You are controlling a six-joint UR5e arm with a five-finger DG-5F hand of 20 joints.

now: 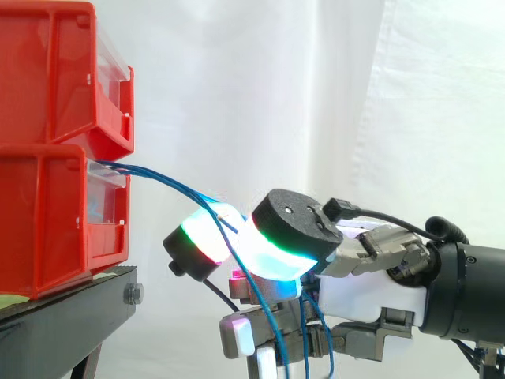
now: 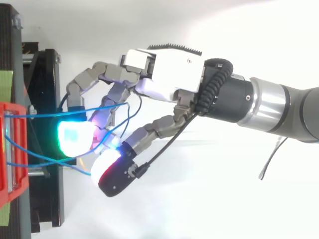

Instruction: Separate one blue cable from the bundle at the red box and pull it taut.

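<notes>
Hand (image 1: 371, 304) is closed down: fingers curled, glowing pads (image 1: 276, 251) brought together on the thin blue cable (image 1: 162, 180), just off the front of the lower red plastic box (image 1: 47, 229). The cable leaves the box's front opening and runs out and down into the pinch. Below that, blue strands (image 1: 271, 332) drop past the palm. I'd judge the grip is this close to keep the free length short, so a small retreat takes up the slack and the strand peels off the bundle early.

Top view: several blue loops (image 2: 50, 112) span between box and hand (image 2: 169, 74), all sagging — not taut yet. You can't tell from either view whether the pads hold one strand or more, so check that before pulling.

The box sits on the black metal stand (image 1: 71, 312) with a second red bin (image 1: 55, 71) stacked on top — that weight probably keeps it from sliding under pull. Next move calls for a straight retreat away from the box. The risks are the thin cable slipping through the thick pads, or neighbouring strands dragging along.
</notes>
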